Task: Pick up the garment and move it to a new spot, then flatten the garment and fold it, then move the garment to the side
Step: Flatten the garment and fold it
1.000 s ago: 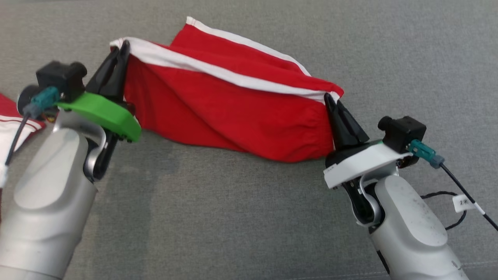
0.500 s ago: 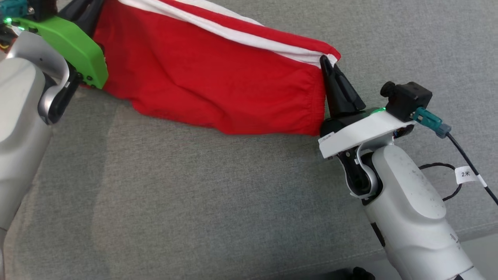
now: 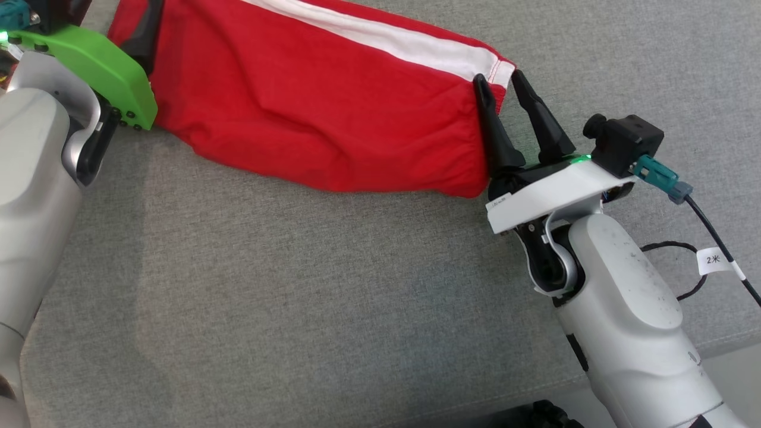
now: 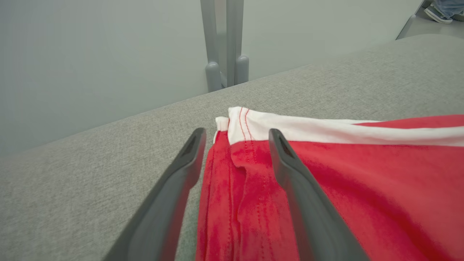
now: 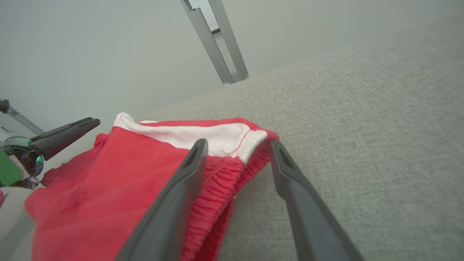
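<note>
The garment (image 3: 309, 113) is red with a white band and lies stretched out on the grey cushion (image 3: 297, 285). My right gripper (image 3: 498, 78) stands open at its right end, its fingers on either side of the white-banded corner (image 5: 235, 139). In the left wrist view my left gripper (image 4: 236, 132) is open too, and the other white-banded corner (image 4: 246, 125) lies between its fingers on the cushion. The left arm's green mount (image 3: 101, 59) sits at the head view's upper left, against the garment's left end.
The cushion's front edge (image 3: 701, 356) runs past my right forearm. A black cable with a white tag (image 3: 713, 260) hangs beside that arm. Grey metal posts (image 4: 224, 43) stand behind the cushion's far edge. A person's shoe (image 4: 438, 12) shows beyond the cushion.
Both grippers have opened and let go of the garment's corners, and the cloth now rests slack on the cushion. The head camera has shifted, so the whole picture has slid up and left.
</note>
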Robot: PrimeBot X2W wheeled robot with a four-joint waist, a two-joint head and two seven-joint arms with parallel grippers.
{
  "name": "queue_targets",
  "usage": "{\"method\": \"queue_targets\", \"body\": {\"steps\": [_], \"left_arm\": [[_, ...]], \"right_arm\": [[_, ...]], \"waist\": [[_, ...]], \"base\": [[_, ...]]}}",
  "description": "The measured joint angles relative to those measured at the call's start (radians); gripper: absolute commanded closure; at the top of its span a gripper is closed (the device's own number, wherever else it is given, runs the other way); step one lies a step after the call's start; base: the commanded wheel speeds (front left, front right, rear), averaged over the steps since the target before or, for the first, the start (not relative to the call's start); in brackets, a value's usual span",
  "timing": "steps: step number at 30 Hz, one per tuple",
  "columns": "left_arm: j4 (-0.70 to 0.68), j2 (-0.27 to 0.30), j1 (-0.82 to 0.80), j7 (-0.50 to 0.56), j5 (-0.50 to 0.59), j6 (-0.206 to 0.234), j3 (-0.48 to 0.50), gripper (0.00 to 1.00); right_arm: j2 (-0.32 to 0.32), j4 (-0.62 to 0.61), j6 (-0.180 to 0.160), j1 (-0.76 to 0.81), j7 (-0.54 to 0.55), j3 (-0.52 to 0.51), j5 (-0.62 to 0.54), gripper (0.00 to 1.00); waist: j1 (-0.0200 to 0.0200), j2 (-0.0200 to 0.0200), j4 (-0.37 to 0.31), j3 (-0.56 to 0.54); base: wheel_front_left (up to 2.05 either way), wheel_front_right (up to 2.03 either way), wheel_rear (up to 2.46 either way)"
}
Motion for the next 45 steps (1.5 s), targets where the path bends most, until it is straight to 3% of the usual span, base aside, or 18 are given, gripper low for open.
{"method": "queue_targets", "body": {"steps": [9,24,25,26,32,38,45], "left_arm": [[0.091,-0.085,0.124,-0.061,-0.067,0.0,0.033,0.0],[0.2,-0.12,0.194,-0.079,-0.054,0.023,0.109,0.0],[0.206,-0.123,0.196,-0.079,-0.053,0.023,0.113,0.47],[0.21,-0.125,0.197,-0.081,-0.051,0.023,0.114,1.0],[0.162,-0.15,0.241,-0.08,-0.048,0.015,0.166,1.0],[0.039,-0.179,0.408,-0.077,-0.004,0.045,0.324,1.0],[-0.118,-0.265,0.695,-0.077,0.079,0.059,0.524,1.0]], "right_arm": [[0.0,-0.017,0.0,0.105,0.0,-0.08,-0.074,0.0],[0.0,-0.024,0.0,0.174,0.0,-0.118,-0.093,0.0],[0.0,-0.024,0.0,0.176,0.0,-0.119,-0.093,0.0],[0.0,-0.024,0.0,0.177,0.0,-0.121,-0.093,0.0],[0.0,-0.015,0.0,0.198,0.0,-0.138,-0.096,0.0],[0.0,0.005,0.0,0.246,0.0,-0.161,-0.122,0.0],[0.0,0.033,0.0,0.313,0.0,-0.176,-0.14,0.0]], "waist": [[0.0,0.0,0.027,-0.059],[0.0,0.0,0.028,-0.08],[-0.0001,0.0,0.027,-0.079],[-0.0001,0.0,0.027,-0.079],[-0.0001,0.0,0.034,-0.098],[-0.0001,0.0,0.059,-0.152],[-0.0001,0.0,0.102,-0.244]], "base": [[0.0,0.0,0.0],[0.0,0.0,0.0],[0.0,0.0,0.0],[0.0,0.0,0.0],[0.0,0.0,0.0],[0.0,0.0,0.0],[0.0,0.0,0.0]]}}
